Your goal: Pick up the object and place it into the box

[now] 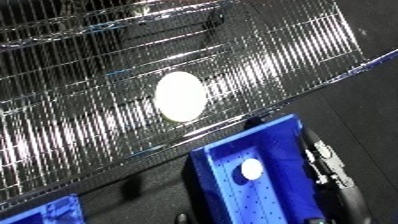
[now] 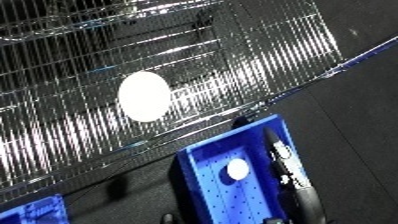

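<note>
Resting inside blue bin [image 1: 222, 165], small white object [image 1: 252, 170], right hand [image 1: 330, 165] alongside, fingers unreadable, left hand unseen.

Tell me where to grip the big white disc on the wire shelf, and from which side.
Probably take the white disc across its rim, coming from above. It appears to lie flat on the wire shelf, so only its edge offers hold. The right hand is nearest, beside the blue bin.

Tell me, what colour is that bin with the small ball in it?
The bin is bright blue, clearest in the left eye view.
</note>
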